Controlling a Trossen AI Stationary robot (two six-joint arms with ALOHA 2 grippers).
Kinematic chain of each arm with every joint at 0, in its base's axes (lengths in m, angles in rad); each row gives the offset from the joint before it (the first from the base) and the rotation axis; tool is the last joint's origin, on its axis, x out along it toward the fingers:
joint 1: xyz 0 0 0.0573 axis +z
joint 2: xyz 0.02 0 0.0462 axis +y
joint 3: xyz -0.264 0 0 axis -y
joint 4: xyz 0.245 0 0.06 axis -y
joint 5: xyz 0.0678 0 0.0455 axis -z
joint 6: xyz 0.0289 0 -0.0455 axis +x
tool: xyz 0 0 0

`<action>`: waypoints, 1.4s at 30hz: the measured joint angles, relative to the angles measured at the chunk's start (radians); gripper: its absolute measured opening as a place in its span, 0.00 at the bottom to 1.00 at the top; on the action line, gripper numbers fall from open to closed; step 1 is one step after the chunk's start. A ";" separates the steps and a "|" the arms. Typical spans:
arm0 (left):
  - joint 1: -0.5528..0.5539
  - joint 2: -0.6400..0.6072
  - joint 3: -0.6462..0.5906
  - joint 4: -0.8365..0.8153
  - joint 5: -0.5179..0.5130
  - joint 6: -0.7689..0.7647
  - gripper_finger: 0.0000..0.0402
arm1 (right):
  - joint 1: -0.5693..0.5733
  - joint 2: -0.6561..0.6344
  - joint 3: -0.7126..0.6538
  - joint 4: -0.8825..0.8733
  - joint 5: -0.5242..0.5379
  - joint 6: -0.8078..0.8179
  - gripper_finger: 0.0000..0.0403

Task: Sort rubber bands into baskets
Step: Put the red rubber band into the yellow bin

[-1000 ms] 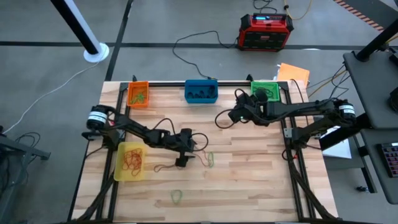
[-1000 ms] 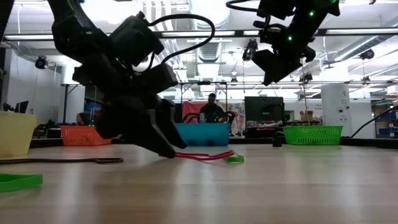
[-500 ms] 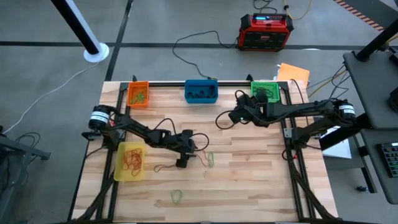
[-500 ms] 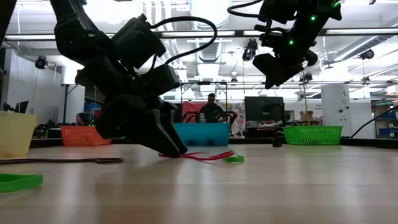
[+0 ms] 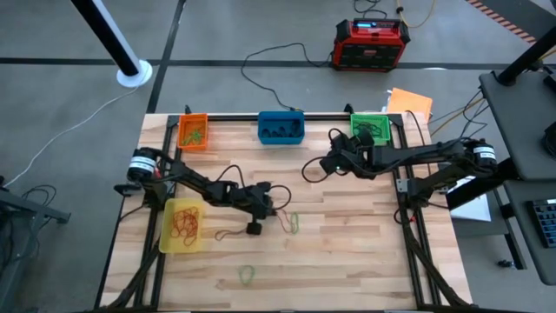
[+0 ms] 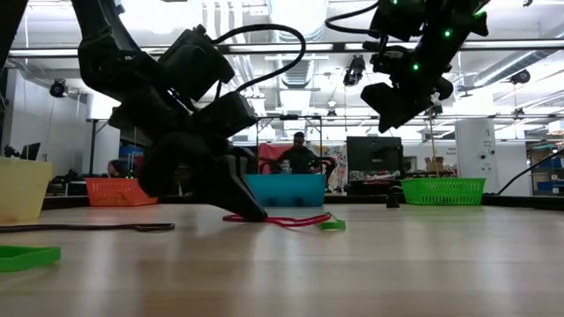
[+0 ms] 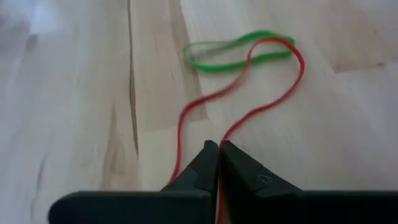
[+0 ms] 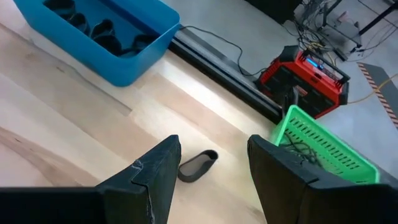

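Observation:
A red rubber band (image 7: 273, 102) lies on the wooden table, and its far loop crosses a green rubber band (image 7: 214, 62). My left gripper (image 7: 218, 148) is shut on the red band's near end; it shows mid-table in the high view (image 5: 278, 212) and low over the table in the low view (image 6: 251, 214). My right gripper (image 8: 214, 158) hangs open above the table's far right part (image 5: 330, 163), over a black band (image 8: 197, 165) on the wood. The orange (image 5: 193, 130), blue (image 5: 281, 127) and green (image 5: 371, 127) baskets stand along the far edge, the yellow basket (image 5: 182, 224) at the left. My left gripper pinches the near end (image 7: 225, 134) of the red band between its two fingertips. The fingers slant down from the table's left side. The rest of the band lies slack on the table, with its far loop (image 7: 292, 53) over the green band.
A red-brown band (image 5: 228, 233) lies near the yellow basket and another green band (image 5: 248, 275) near the front edge. A red-and-black power box (image 5: 372, 43) sits on the floor beyond the table. People show in the room behind, in the low view.
My left gripper has shut its fingers on the red band's near end and tipped slightly, staying in place. The band has kept to the table.

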 joint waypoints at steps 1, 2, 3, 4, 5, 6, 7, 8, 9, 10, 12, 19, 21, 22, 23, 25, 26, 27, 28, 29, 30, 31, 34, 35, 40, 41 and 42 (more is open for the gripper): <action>0.000 -0.003 0.000 0.014 0.000 0.000 0.00 | 0.000 0.000 -0.008 0.011 -0.003 0.000 0.45; 0.000 -0.012 0.000 0.023 0.000 0.002 0.00 | 0.000 0.000 -0.016 0.024 -0.008 0.000 0.45; 0.001 -0.024 0.000 0.030 0.000 0.004 0.00 | 0.000 0.000 -0.023 0.034 -0.012 0.000 0.45; 0.001 -0.036 0.001 0.045 0.001 0.007 0.00 | 0.000 0.000 -0.028 0.041 -0.019 -0.001 0.45; 0.001 -0.046 0.003 0.054 0.002 0.012 0.00 | 0.000 0.000 -0.030 0.044 -0.024 -0.001 0.45; 0.001 -0.055 0.003 0.057 0.004 0.017 0.00 | 0.000 0.000 -0.031 0.045 -0.026 -0.001 0.45; 0.000 -0.063 0.002 0.056 0.006 0.022 0.00 | 0.000 0.000 -0.032 0.044 -0.026 -0.001 0.45; 0.000 -0.072 0.002 0.056 0.008 0.026 0.00 | 0.000 0.000 -0.032 0.045 -0.026 -0.001 0.45; 0.000 -0.087 0.002 0.056 0.009 0.030 0.00 | 0.000 0.000 -0.032 0.045 -0.026 -0.001 0.45; 0.000 -0.101 0.002 0.057 0.010 0.032 0.00 | 0.000 0.000 -0.032 0.044 -0.026 -0.002 0.45; 0.000 -0.127 0.005 0.030 0.013 0.031 0.00 | 0.000 0.000 -0.032 0.045 -0.027 -0.003 0.45; 0.004 -0.149 0.004 -0.189 -0.089 -0.029 0.03 | 0.000 0.000 -0.032 0.045 -0.031 -0.005 0.45; 0.003 -0.143 0.003 -0.228 -0.088 -0.027 0.07 | 0.001 0.000 -0.032 0.046 -0.033 -0.006 0.45; 0.003 -0.142 0.003 -0.235 -0.087 -0.025 0.09 | 0.001 0.000 -0.032 0.047 -0.033 -0.007 0.45; 0.003 -0.142 0.003 -0.231 -0.087 -0.020 0.12 | 0.001 0.000 -0.032 0.049 -0.033 -0.007 0.45; 0.003 -0.143 0.005 -0.223 -0.086 -0.001 0.19 | 0.000 0.000 -0.032 0.054 -0.033 -0.015 0.45; 0.003 -0.143 0.005 -0.226 -0.087 0.010 0.22 | 0.000 0.000 -0.032 0.061 -0.034 -0.018 0.45; 0.004 -0.143 0.005 -0.230 -0.087 0.021 0.26 | 0.000 0.000 -0.032 0.068 -0.033 -0.021 0.45; 0.006 -0.143 0.005 -0.231 -0.087 0.029 0.30 | 0.000 0.000 -0.032 0.070 -0.033 -0.023 0.45; 0.008 -0.143 0.005 -0.231 -0.087 0.033 0.34 | 0.000 0.000 -0.032 0.070 -0.033 -0.024 0.45; 0.008 -0.142 0.005 -0.232 -0.087 0.039 0.38 | 0.000 0.000 -0.032 0.070 -0.033 -0.026 0.45; 0.009 -0.140 0.005 -0.232 -0.087 0.045 0.41 | 0.000 0.000 -0.032 0.071 -0.033 -0.027 0.45; 0.010 -0.117 0.005 -0.232 -0.087 0.072 0.50 | 0.000 0.000 -0.032 0.071 -0.033 -0.028 0.45; 0.010 -0.105 0.005 -0.228 -0.085 0.073 0.53 | 0.000 0.000 -0.032 0.072 -0.033 -0.029 0.45; 0.018 -0.052 0.009 -0.203 -0.067 0.068 0.59 | 0.000 0.000 -0.032 0.079 -0.033 -0.030 0.45; 0.022 -0.042 0.010 -0.197 -0.060 0.064 0.60 | 0.000 0.000 -0.032 0.083 -0.033 -0.030 0.45; 0.026 -0.035 0.010 -0.196 -0.053 0.057 0.60 | 0.000 0.000 -0.032 0.083 -0.033 -0.030 0.45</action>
